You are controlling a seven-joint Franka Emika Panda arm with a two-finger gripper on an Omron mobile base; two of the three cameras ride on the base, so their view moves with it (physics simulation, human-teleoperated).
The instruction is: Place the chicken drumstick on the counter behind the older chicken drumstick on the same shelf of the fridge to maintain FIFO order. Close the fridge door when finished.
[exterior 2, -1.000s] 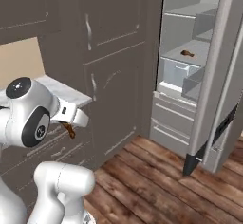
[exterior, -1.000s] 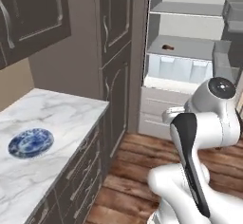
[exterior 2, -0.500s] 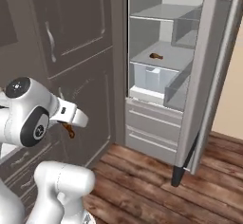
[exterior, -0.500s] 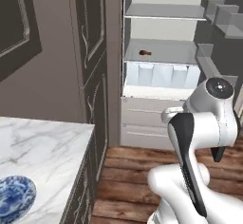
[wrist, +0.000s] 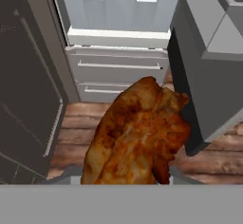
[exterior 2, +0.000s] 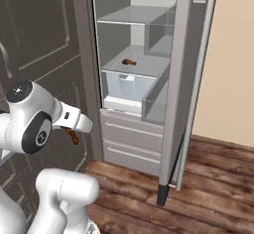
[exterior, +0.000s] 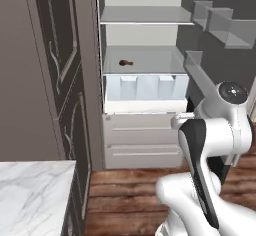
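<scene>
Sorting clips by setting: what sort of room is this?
Most likely a home kitchen: an open silver-grey fridge, a white marble counter over dark panelled cabinets, and a browned chicken drumstick in the gripper.

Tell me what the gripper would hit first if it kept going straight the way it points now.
Probably the wooden floor just before the fridge's lower drawers. The gripper, jaws shut on the chicken drumstick, aims forward and down in the hand view; depth is unclear, so the drawer fronts might come first.
</scene>
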